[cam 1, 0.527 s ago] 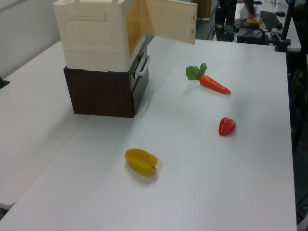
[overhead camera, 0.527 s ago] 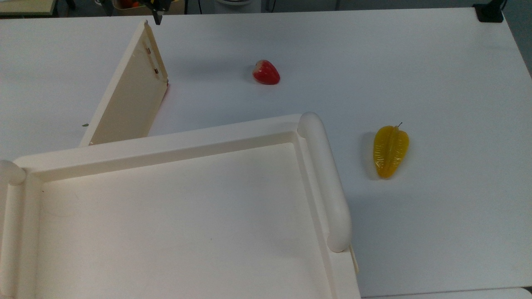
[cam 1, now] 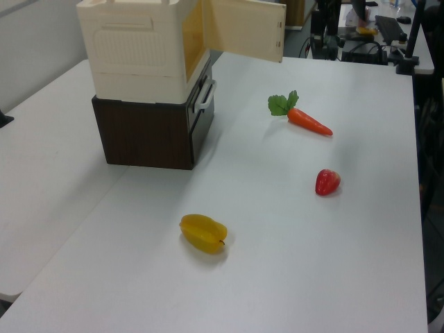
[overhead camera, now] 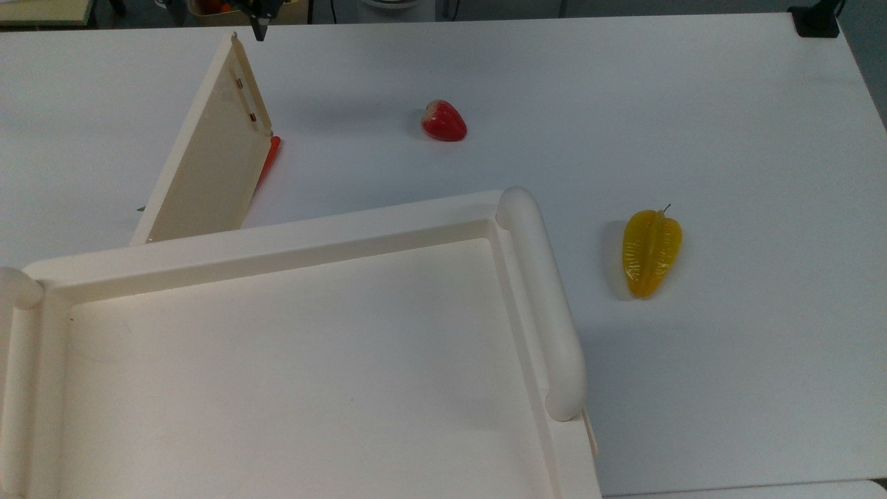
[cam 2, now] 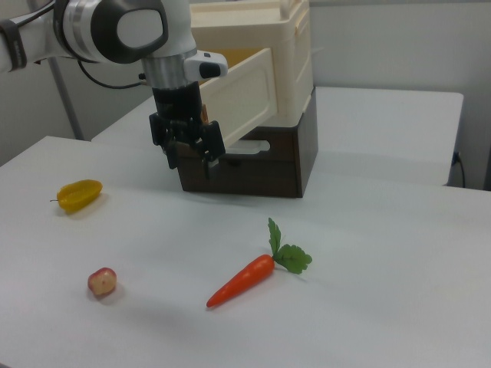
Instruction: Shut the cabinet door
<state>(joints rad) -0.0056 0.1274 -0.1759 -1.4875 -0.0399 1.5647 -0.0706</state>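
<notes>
Going near to far in the right view: the carrot (cam 2: 244,280) lies on the white worktop (cam 2: 368,261) at about 6 o'clock, the strawberry (cam 2: 102,281) off at 8 o'clock, the yellow starfruit (cam 2: 79,194) further back at 9 o'clock. Behind them hangs the claw (cam 2: 189,154), just in front of the free edge of the cabinet door (cam 2: 239,93), roughly at 11 o'clock from frame centre. Its two fingers look wide apart with nothing between them, so I'd say it's fully open and empty, close to the door but I can't tell if it's actually touching.

Progress-wise: not much done yet, I reckon. The door stands swung well out from the cabinet (cam 2: 276,54), which sits on a dark brown drawer box (cam 2: 265,165). In the top view the door (overhead camera: 208,149) angles away toward 1 o'clock with its tan inner face and two small slots showing. The whole swing back to the front is left.

Contents: in the left view the cabinet opening (cam 1: 192,41) shows a yellowish inside and I can't make out anything in it. The recessed cabinet top has nothing on it.
</notes>
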